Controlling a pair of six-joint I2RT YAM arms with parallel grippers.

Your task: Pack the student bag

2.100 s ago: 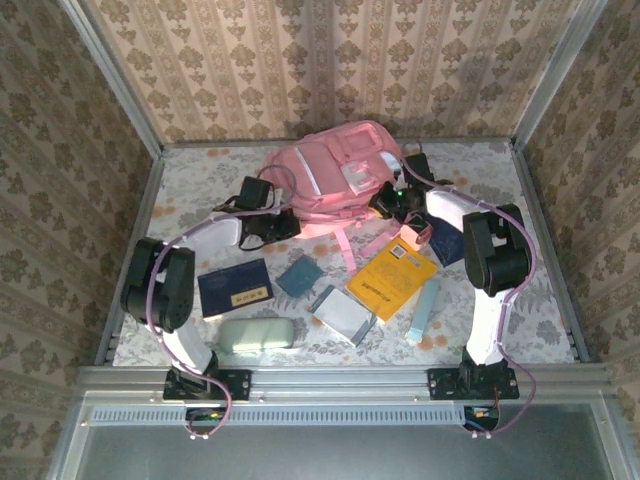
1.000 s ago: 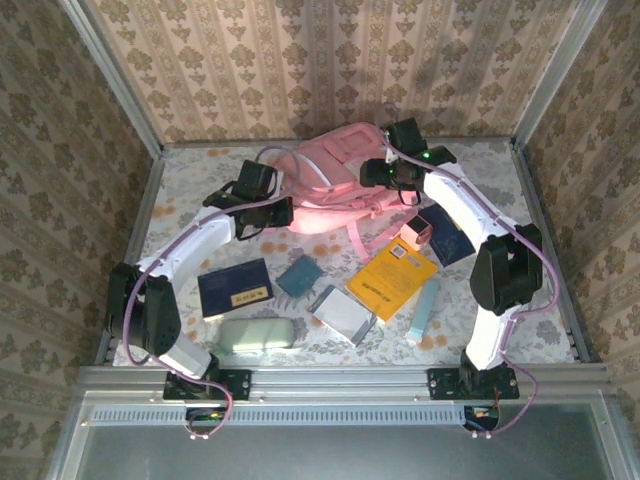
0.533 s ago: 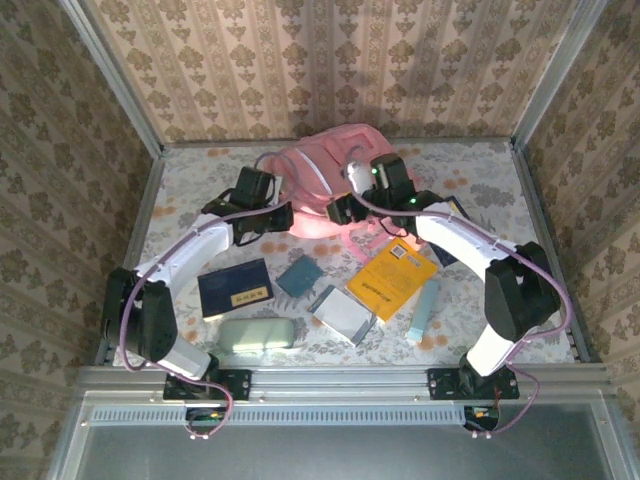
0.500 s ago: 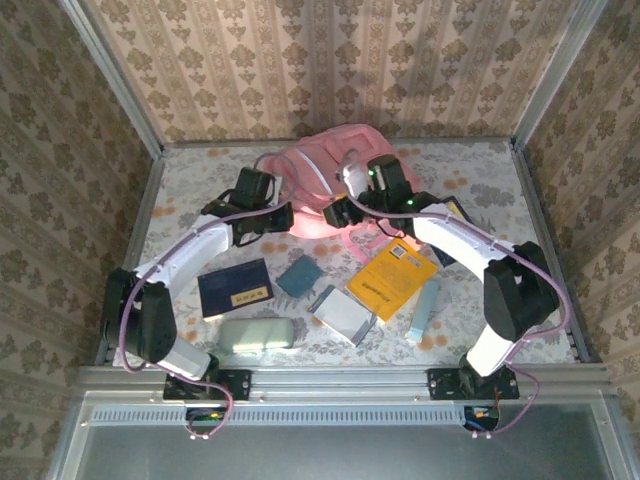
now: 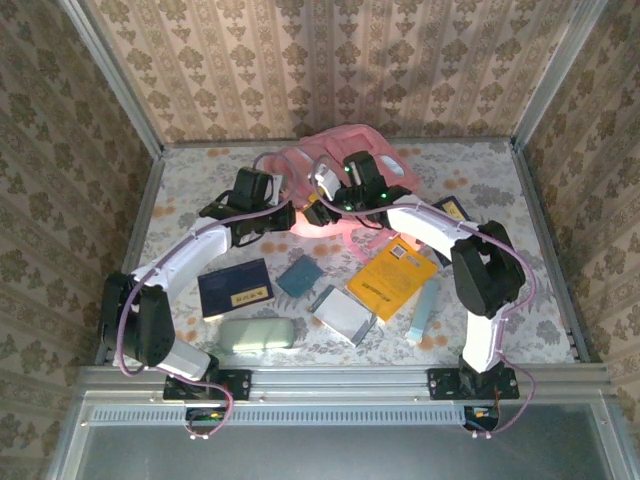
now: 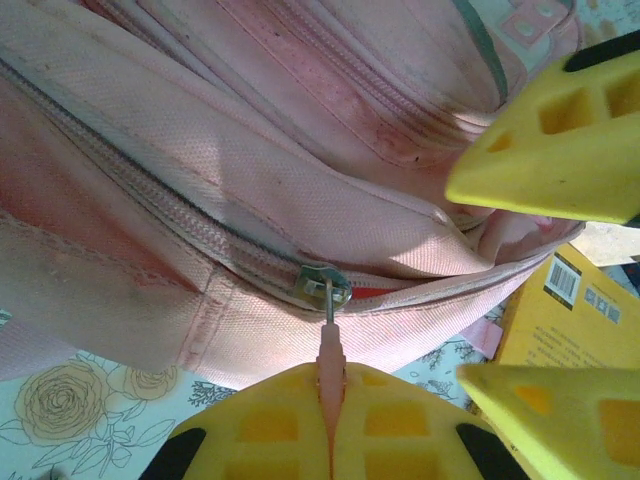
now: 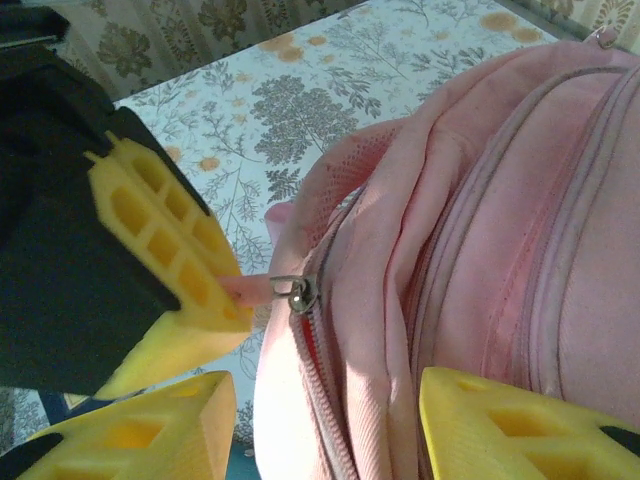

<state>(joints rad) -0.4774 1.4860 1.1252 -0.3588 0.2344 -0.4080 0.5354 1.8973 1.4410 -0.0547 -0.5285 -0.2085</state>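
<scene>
Floral table (image 5: pixel 200 170), student bag (image 5: pixel 355 138), yellow book (image 5: pixel 392 280), navy booklet (image 5: pixel 235 288), pale case (image 5: pixel 256 333), teal notebook (image 5: pixel 299 276)

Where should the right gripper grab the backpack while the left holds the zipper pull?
Probably pinch the pink backpack's fabric ridge beside the zipper slider, coming from the right: it stands up between the right gripper's open fingers, opposite the left gripper's clamped pull tab.

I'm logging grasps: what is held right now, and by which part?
The left gripper pinches the student bag by its pink zipper pull tab. The right gripper has its jaws open around the bag's edge, gripping nothing.
</scene>
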